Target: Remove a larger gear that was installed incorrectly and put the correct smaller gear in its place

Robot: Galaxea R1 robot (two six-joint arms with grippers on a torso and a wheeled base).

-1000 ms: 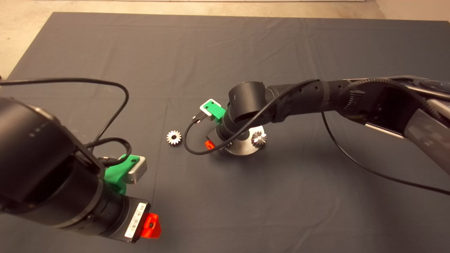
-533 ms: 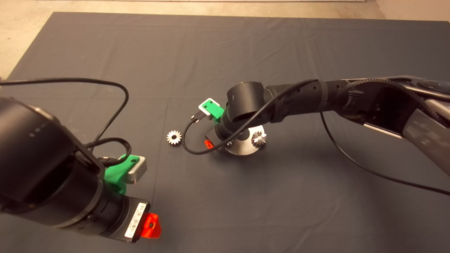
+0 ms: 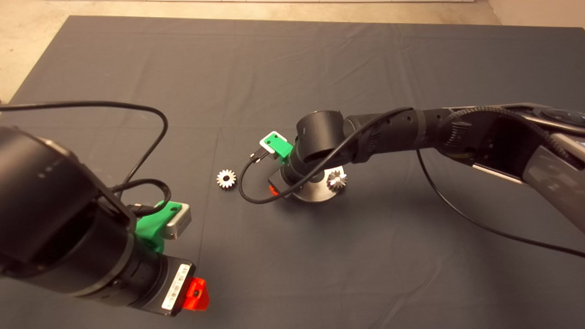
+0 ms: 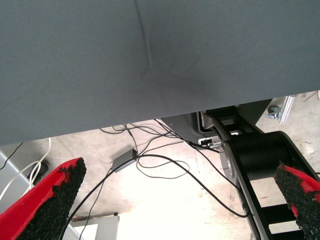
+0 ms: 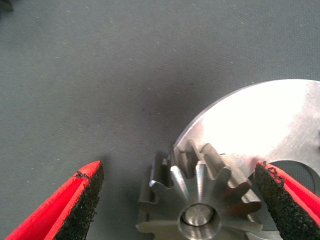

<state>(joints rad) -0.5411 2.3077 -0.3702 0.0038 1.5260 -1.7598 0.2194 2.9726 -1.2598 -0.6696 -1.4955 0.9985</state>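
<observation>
Dark mat (image 3: 137, 68), and the right gripper (image 5: 180, 200) hangs wide open astride the larger gear (image 5: 200, 200) on its steel disc (image 5: 270, 125), smaller gear (image 3: 226, 178) lying just beside, left gripper (image 4: 175, 200) parked open

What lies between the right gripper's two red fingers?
The grey steel bevel gear on the round silver plate stands between the fingers of the open right gripper, in the right wrist view.

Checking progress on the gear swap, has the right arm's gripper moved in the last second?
Yes. The right gripper dropped slightly towards the round steel base, which stayed put.
</observation>
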